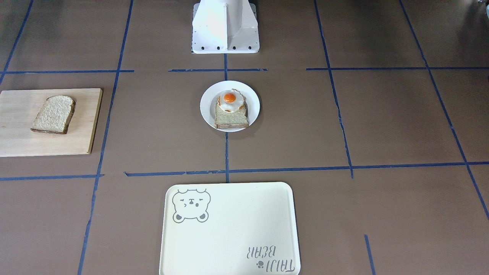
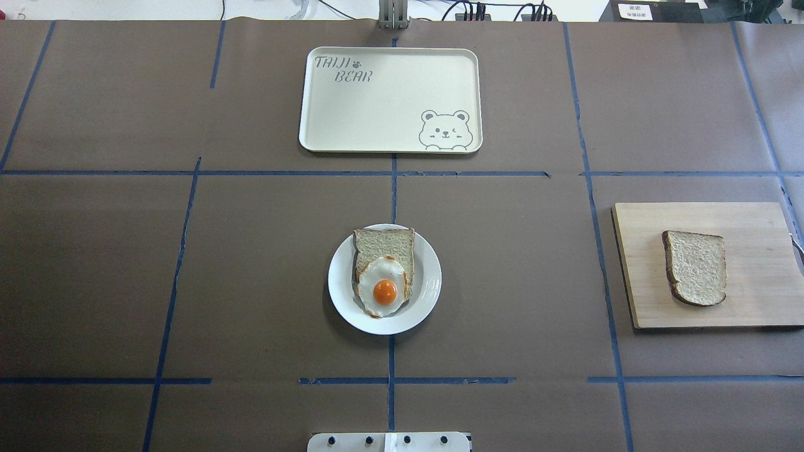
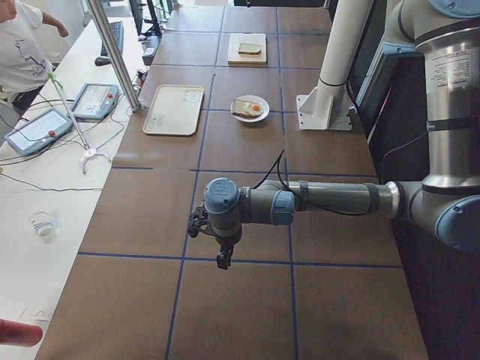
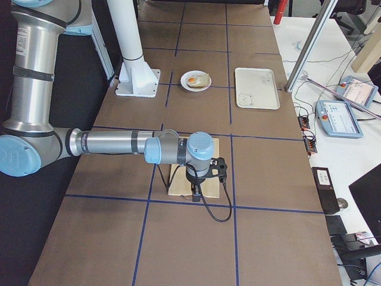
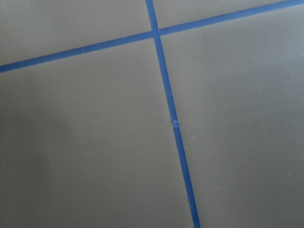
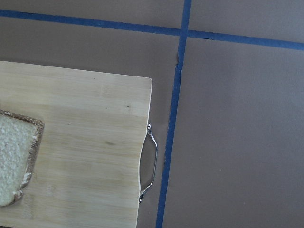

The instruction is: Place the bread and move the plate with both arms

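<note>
The bread [image 2: 695, 268], a bare speckled brown slice, lies on a wooden cutting board [image 2: 754, 301] on the robot's right, and also shows in the front view [image 1: 53, 114] and the right wrist view [image 6: 14, 161]. The white plate [image 2: 342, 295] sits mid-table and bears toast with a fried egg [image 2: 383, 285]. My right gripper [image 4: 195, 195] hangs over the board's outer end. My left gripper [image 3: 223, 259] hangs over bare table far to the left. Both show only in side views, so I cannot tell whether they are open or shut.
A cream tray with a bear drawing [image 2: 377, 107] lies beyond the plate, on the operators' side. The board has a metal handle [image 6: 149, 161] on its outer edge. The white robot base [image 1: 225, 26] stands behind the plate. An operator [image 3: 19, 52] stands by a side desk.
</note>
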Robot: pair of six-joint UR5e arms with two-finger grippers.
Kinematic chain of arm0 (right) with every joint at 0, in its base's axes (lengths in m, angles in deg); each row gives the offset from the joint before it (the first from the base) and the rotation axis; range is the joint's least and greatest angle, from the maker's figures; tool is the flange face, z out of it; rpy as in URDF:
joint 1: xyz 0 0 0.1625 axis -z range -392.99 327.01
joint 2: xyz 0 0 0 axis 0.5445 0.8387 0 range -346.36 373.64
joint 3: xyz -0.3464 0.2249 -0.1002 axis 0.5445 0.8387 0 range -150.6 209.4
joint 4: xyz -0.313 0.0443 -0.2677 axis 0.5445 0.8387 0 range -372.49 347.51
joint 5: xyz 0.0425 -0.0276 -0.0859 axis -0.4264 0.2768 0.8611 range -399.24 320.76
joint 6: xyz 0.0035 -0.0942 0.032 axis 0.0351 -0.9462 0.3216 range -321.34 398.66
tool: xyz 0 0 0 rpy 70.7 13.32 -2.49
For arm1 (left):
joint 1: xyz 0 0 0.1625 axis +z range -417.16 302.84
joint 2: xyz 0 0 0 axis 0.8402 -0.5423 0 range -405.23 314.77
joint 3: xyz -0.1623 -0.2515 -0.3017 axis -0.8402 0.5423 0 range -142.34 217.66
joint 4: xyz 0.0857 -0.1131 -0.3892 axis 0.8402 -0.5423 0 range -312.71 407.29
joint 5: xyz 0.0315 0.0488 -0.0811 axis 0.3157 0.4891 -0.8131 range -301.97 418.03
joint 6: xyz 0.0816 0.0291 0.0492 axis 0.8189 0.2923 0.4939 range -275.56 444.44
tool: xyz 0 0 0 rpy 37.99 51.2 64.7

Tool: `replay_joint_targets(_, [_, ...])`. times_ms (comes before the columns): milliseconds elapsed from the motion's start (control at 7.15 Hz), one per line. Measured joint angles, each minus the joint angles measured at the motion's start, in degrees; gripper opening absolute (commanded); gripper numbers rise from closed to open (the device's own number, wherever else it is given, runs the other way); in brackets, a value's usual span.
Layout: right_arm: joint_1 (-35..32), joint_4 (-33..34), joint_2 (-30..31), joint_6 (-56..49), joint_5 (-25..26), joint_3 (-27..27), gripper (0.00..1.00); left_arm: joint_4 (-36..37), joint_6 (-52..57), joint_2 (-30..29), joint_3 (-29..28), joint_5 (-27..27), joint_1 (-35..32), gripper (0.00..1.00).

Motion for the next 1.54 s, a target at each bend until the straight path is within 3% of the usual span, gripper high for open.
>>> replay_joint_targets(420, [0.0,-0.17,-0.14,0.32,-0.39,-0.34,1.0,0.0,-0.07,-0.01,0.03,-0.07,0.01,1.0])
replay_joint_targets(699, [1.11,-6.48,0.02,8.25,-3.08,-0.81,1.0,0.0,-0.14,0.02,0.14,-0.08,-0.01,1.0])
replay_joint_targets(1119, [10.41,-32.1,1.19,35.47,-2.82,3.69,1.0,-0.06,-0.16,0.02,0.18,-0.14,-0.02,1.0])
replay_joint_targets(1399, [18.66,-51.16,1.13,53.33,1.1,8.68,0.99,-0.05,-0.17,0.02,0.18,-0.17,-0.02,1.0])
replay_joint_targets(1538, [22.47,-56.01,0.92,58.98,3.3,9.55,0.99,-0.03,-0.17,0.02,0.18,-0.15,-0.02,1.0])
